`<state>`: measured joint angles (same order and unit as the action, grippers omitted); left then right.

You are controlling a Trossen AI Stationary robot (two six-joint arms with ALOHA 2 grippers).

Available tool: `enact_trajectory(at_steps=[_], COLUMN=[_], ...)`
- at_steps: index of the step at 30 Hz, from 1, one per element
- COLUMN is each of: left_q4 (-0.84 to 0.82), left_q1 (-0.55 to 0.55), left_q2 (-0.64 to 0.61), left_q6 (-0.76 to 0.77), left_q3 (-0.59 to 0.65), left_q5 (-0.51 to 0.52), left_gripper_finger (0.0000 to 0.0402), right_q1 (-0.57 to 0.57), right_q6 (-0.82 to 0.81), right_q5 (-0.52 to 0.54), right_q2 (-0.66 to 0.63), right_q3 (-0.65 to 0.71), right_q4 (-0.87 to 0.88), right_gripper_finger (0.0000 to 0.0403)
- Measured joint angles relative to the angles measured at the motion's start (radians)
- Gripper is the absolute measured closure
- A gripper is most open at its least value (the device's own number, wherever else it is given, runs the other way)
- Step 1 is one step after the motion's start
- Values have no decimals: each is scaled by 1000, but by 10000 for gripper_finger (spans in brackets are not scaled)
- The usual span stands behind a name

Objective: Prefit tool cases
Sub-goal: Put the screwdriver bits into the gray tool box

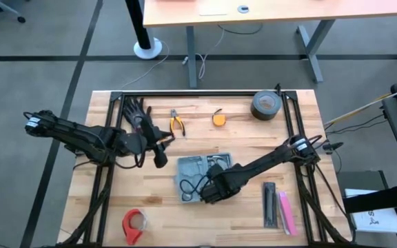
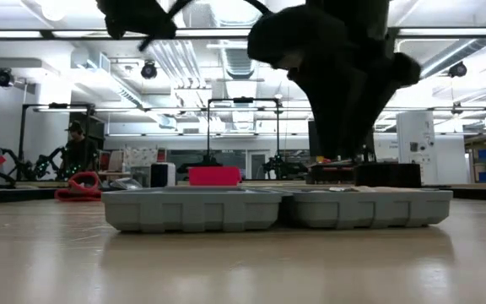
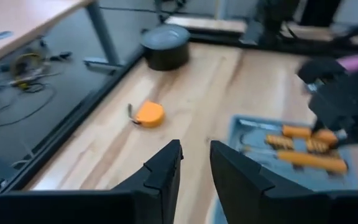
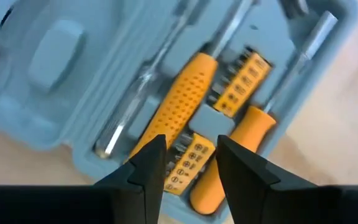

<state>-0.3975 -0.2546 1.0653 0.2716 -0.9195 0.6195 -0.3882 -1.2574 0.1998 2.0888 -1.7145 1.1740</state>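
Note:
The blue-grey tool case [image 1: 200,178] lies open and flat on the wooden table, both halves [image 2: 194,209] down. Its tray holds orange-handled tools [image 4: 180,99] and bit strips. My right gripper [image 1: 210,191] hovers over the case's near part, pointing down. Its fingers [image 4: 191,155] are open, with nothing between them, above an orange handle. My left gripper [image 1: 159,150] hangs in the air left of the case. Its fingers [image 3: 195,168] stand a little apart and hold nothing.
Orange-handled pliers [image 1: 178,124], an orange tape measure [image 1: 218,118] and a dark tape roll [image 1: 266,105] lie at the far side. A black glove [image 1: 135,111] lies far left. A red tape dispenser [image 1: 134,224] lies near left, and black and pink bars [image 1: 278,205] lie right of the case.

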Motion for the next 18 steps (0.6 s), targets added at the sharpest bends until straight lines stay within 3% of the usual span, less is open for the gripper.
enact_trajectory(at_steps=[9,18], left_q4=[-37,-33], left_q1=[0,0], left_q2=[-19,-27], left_q6=[-60,23], left_q3=[-6,-27], left_q5=[-133,-134], left_gripper_finger=[317,325], right_q1=[-16,-32], right_q6=[317,538], right_q5=[-111,-121], right_q2=[0,-2], right_q3=[12,21], right_q4=[-4,-11], right_gripper_finger=[266,285])
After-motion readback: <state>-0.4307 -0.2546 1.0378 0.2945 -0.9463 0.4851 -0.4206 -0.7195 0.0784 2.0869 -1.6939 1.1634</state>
